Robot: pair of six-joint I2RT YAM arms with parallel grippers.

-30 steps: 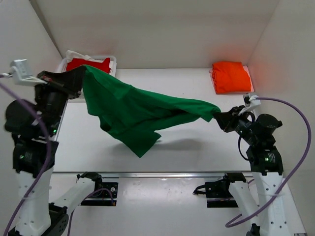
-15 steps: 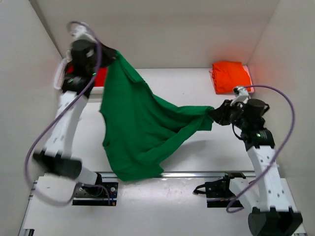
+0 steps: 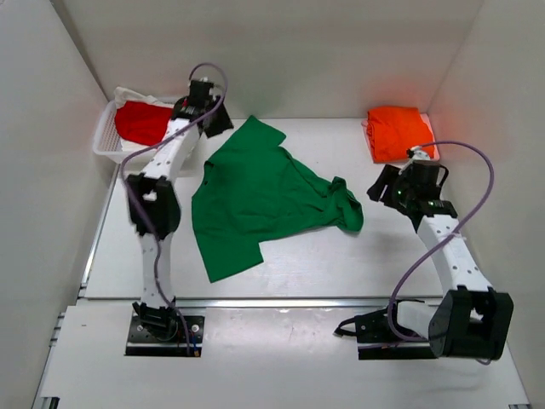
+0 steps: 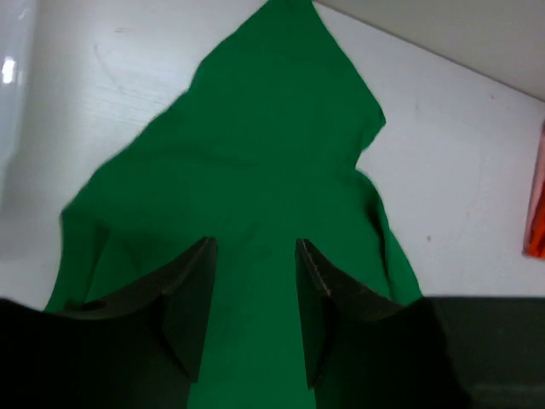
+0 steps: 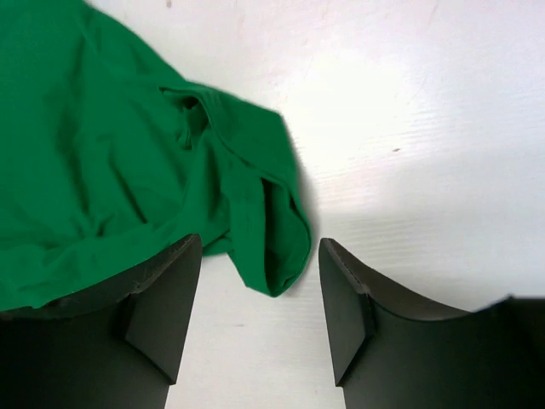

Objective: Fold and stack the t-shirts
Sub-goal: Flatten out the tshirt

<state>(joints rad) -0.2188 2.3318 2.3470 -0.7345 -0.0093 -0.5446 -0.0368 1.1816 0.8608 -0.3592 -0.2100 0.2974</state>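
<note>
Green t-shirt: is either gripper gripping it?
No, the green t-shirt lies loose on the table, and the left gripper and right gripper both stand open, clamping nothing.

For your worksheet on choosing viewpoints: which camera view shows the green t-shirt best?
The top external view: the whole green t-shirt shows, outline complete. The left wrist view cuts part of it off; the right wrist view catches only one crumpled end.
</note>
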